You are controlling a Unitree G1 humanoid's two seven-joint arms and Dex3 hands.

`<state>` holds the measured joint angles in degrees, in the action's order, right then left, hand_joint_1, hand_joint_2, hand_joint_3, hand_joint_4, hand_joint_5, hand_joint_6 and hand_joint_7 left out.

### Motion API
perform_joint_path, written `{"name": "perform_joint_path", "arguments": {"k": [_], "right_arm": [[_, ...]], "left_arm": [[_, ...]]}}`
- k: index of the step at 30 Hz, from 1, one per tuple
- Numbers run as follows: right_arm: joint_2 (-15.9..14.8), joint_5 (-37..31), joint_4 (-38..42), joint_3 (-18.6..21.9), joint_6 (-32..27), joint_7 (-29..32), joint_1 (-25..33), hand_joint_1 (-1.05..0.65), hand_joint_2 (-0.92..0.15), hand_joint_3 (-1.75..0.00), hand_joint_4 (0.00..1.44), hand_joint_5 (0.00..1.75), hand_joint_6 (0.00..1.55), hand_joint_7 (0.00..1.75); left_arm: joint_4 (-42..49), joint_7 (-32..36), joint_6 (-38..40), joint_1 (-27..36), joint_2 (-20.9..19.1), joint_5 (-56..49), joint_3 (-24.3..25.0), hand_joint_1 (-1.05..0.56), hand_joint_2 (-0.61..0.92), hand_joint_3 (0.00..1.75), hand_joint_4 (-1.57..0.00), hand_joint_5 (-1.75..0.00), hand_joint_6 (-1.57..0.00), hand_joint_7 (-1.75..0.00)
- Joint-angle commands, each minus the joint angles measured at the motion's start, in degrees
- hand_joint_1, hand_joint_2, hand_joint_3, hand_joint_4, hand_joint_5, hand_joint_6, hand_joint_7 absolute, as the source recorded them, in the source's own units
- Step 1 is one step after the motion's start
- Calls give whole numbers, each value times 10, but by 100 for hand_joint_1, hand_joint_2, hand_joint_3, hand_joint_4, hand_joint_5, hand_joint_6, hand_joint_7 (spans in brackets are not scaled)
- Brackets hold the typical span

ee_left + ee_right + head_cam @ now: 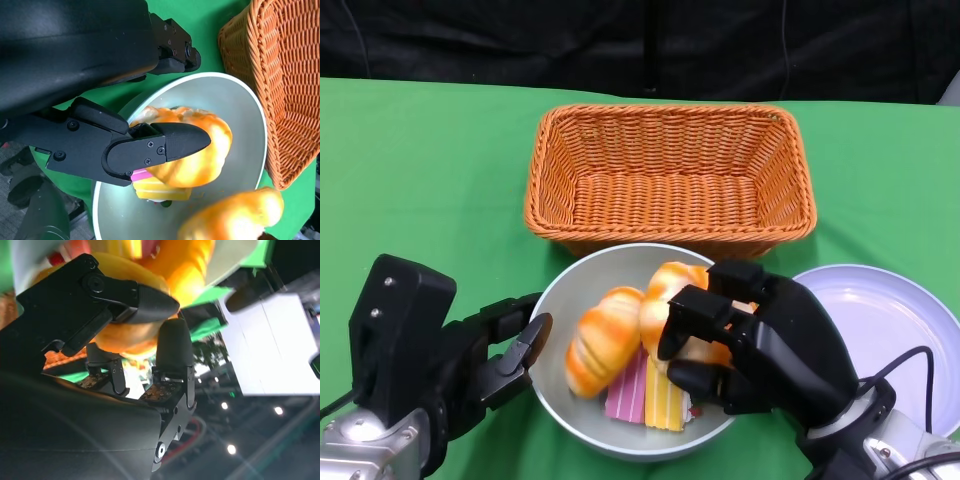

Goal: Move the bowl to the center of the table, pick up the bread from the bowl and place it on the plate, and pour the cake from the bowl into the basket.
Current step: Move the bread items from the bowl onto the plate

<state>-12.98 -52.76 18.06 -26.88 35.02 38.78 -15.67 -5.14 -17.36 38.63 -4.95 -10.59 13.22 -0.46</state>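
Your colour inventory:
- Woven wicker rectangular basket [669, 178]: orange throughout, with a regular ribbed weave.
- Round bowl [565, 296]: pale grey-green, plain.
- Two glossy bread rolls [604, 340], [672, 290]: golden orange fading to cream-white in bands.
- Layered cake slices [648, 393]: one pink and one yellow, with thin white lines.
- Round flat plate [890, 315]: pale lavender-white, plain.
- Table cloth [420, 170]: solid bright green.
- Both hands [505, 355], [740, 335]: black; forearms silver.
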Motion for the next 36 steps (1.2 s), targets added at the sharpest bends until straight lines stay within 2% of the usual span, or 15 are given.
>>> {"name": "perform_joint_path", "arguments": {"k": [1, 12, 17, 20, 23, 25, 28, 33, 36], "right_arm": [[-8, 7, -19, 14, 9, 21, -4, -28, -48, -128, 105, 175, 78, 175], [-22, 56, -75, 46, 54, -1, 15, -23, -35, -133, 103, 175, 76, 175], [-28, 86, -121, 73, 62, -37, 34, -22, -30, -149, 103, 175, 76, 175], [-28, 102, -137, 87, 64, -57, 43, -22, -29, -152, 103, 175, 75, 175], [-33, 128, -155, 108, 65, -81, 56, -19, -23, -163, 104, 175, 78, 175], [-39, 145, -168, 123, 57, -104, 70, -19, -16, -171, 104, 175, 78, 175], [-49, 162, -185, 151, 44, -133, 93, -18, -12, -174, 103, 175, 77, 175], [-65, 192, -195, 192, 18, -180, 131, -19, -12, -173, 101, 175, 73, 172], [-69, 202, -196, 212, 4, -199, 149, -19, -16, -169, 100, 175, 72, 171]], "left_arm": [[-1, 4, -14, 8, -10, -10, 1, -71, 92, 60, -1, -64, -25, -2], [-3, 3, -75, 22, -22, -41, 3, -74, 92, 60, 0, -63, -23, -1], [4, -5, -107, 25, -31, -45, 11, -75, 92, 59, 0, -64, -22, 0], [4, -2, -117, 27, -32, -45, 14, -76, 92, 58, 0, -66, -23, 0], [-1, 7, -139, 32, -29, -51, 18, -74, 92, 56, 0, -73, -25, -1], [-2, 11, -159, 36, -27, -56, 20, -74, 92, 56, 0, -76, -26, -2], [-5, 18, -182, 41, -29, -64, 21, -72, 92, 58, 0, -76, -26, -2], [-12, 24, -195, 46, -29, -72, 23, -69, 92, 61, 0, -73, -26, -1], [-20, 24, -193, 50, -30, -71, 26, -68, 92, 62, 0, -70, -26, -1]]}}
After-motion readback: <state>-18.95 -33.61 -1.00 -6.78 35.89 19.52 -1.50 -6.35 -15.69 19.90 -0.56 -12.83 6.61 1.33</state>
